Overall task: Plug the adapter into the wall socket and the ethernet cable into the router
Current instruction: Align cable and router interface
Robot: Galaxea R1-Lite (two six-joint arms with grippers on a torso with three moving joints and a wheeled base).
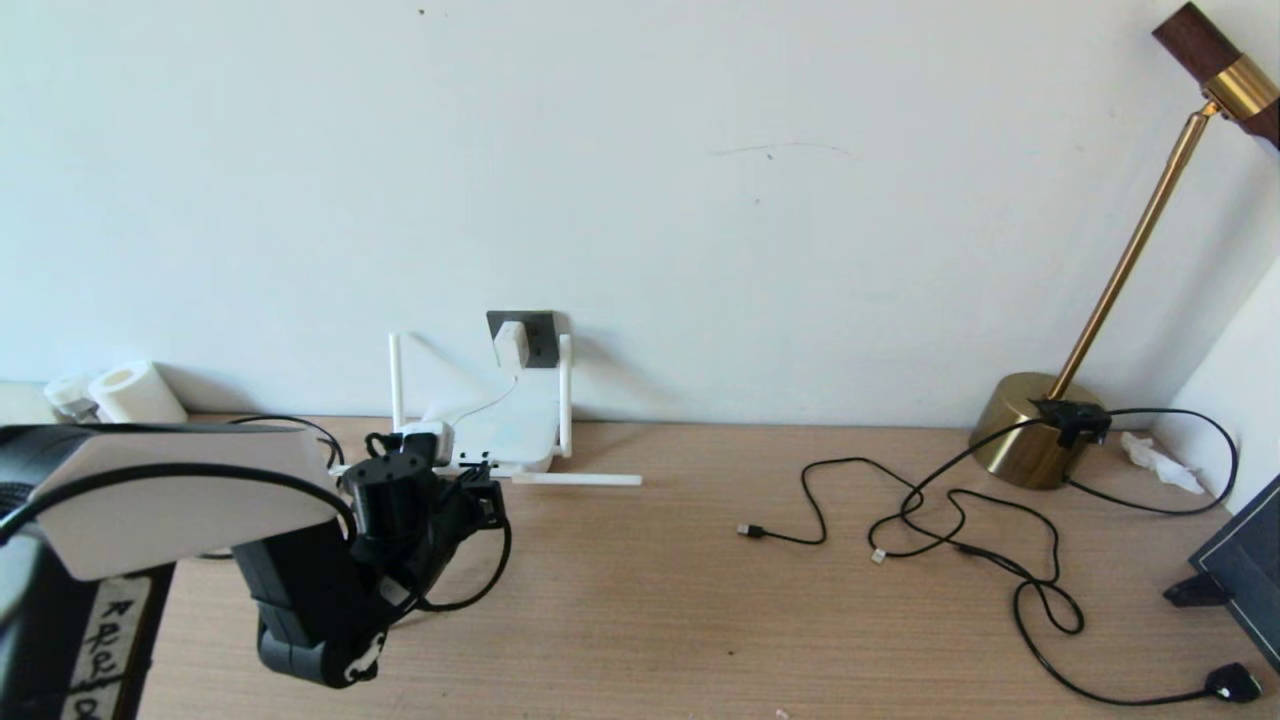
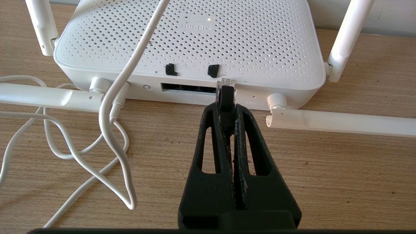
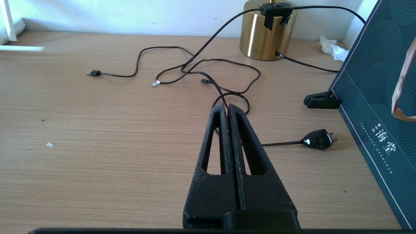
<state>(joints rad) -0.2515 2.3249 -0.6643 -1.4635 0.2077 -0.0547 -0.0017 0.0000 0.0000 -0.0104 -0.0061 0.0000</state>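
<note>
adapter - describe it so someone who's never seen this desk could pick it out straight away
Start at the white wall behind the desk and find the dark grey wall socket just above the router. The adapter is the small white block seated on that plate, a thin white cord running down from it. Unlike the router below, it has no antennas and sits on the wall.

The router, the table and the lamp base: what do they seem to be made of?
The router looks like matte white plastic, its top pierced with small vent holes. The table shows fine grain lines, so wood or a wood-look laminate. The lamp base is probably brass-coloured metal, with a soft shine.
</note>
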